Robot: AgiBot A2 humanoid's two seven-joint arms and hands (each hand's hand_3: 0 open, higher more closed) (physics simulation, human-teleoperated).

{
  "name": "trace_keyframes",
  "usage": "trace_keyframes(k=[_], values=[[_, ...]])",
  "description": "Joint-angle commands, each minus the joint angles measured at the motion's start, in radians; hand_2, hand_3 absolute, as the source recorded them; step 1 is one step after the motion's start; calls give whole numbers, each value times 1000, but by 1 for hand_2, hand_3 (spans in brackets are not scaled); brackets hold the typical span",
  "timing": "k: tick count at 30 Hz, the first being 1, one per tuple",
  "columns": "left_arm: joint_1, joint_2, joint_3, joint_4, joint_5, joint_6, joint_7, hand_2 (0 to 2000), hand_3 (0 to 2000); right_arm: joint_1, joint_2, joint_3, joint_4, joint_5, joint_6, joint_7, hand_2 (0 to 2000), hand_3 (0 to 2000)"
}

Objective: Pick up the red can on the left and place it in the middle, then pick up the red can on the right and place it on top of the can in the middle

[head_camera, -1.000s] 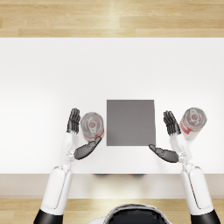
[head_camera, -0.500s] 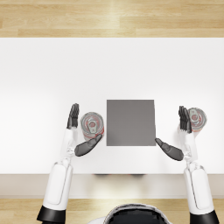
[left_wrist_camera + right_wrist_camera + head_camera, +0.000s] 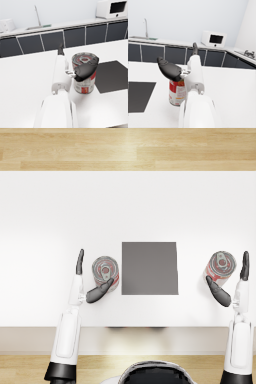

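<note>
Bare dark mat (image 3: 149, 267) between two upright cans (image 3: 105, 272) (image 3: 219, 266), unobstructed above.

We see L can (image 3: 105, 272) red w/ white label band & silver lid, R can (image 3: 219, 266) same red/white/silver, dark grey mat (image 3: 149, 268), white table (image 3: 128, 203), light wood floor (image 3: 128, 148), dark hands (image 3: 98, 292) on white arms.

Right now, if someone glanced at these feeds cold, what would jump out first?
Two red cans stand upright on the white table, one on each side of a dark grey square mat. The left hand is spread around the left can, its thumb by the can's side, and the right hand likewise flanks the right can. Neither can is lifted.
</note>
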Motion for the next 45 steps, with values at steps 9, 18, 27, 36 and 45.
trace_keyframes(k=[9,18,27,36,45], values=[[18,28,40,145,1,-12,-3,0,0,28,-16,47,-258,2,0,0,0,0],[70,69,75,291,2,-1,0,0,0,125,-38,113,-448,3,-23,1,0,0],[117,104,80,410,2,-4,-47,0,0,189,-57,122,-586,2,-7,0,0,0],[97,113,46,179,2,-30,-21,2000,1520,159,-69,114,-368,3,63,6,2000,1520],[196,183,231,217,2,-31,-7,2000,1520,201,-90,192,-145,2,88,8,2000,1520]])
